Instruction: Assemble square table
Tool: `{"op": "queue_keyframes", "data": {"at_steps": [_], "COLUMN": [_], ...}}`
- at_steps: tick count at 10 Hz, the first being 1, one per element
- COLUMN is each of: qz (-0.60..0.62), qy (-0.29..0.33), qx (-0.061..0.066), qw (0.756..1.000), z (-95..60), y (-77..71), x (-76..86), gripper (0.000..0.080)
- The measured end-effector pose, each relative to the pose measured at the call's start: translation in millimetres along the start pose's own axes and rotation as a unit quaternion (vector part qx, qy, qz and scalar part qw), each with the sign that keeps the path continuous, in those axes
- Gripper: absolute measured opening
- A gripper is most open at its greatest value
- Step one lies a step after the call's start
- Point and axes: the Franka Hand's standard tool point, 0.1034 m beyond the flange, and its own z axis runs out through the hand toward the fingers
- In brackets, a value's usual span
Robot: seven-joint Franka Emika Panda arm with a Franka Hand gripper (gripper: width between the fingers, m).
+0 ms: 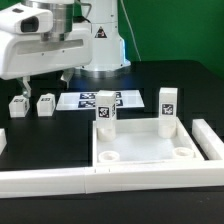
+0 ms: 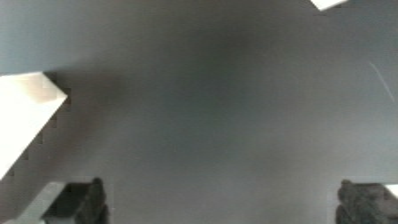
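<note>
1. Black matte tabletop, with a green backdrop on the exterior view's right. A long white barrier wall runs along the near edge.
2. The square table top lies flat just behind that wall, toward the exterior view's right. It is a white plastic tray with a raised rim and a round corner socket at each near corner.
3. The first leg block stands upright at the tray's far corner on the exterior view's left. Whether it is seated in a socket or merely against the rim, I cannot tell. The second leg block stands upright inside the tray at its far right corner.
4. The third leg block and fourth leg block sit well apart from the tray, beside the marker board.
5. End effector: in the wrist view the dark fingertips are spread wide. Nothing sits between them, only bare tabletop below.
6. Handling, judged: the legs look light, rigid and smooth-skinned, so probably slippery. Pinch one across two opposite flat faces, high up, which leaves the lower end free for a socket.
7. The tray looks light, stiff and hollow. It would likely skate if pushed, though the barrier wall should brace it. The rim is the only grippable part.
</note>
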Motion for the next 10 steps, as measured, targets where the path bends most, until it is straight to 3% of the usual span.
{"op": "queue_keyframes", "data": {"at_steps": [2, 6, 9, 10], "qz": [0.088, 0.287, 0.285, 0.286], "qy": [0.002, 0.012, 0.003, -0.015], "qx": [0.011, 0.073, 0.082, 0.094], "qw": [0.996, 0.955, 0.955, 0.954], "z": [2.3, 14.6, 14.0, 15.2], "y": [-0.3, 3.3, -1.9, -7.4], "x": [-4.1, -26.6, -22.5, -22.6], "gripper": [0.0649, 0.0649, 0.0649, 0.0649]}}
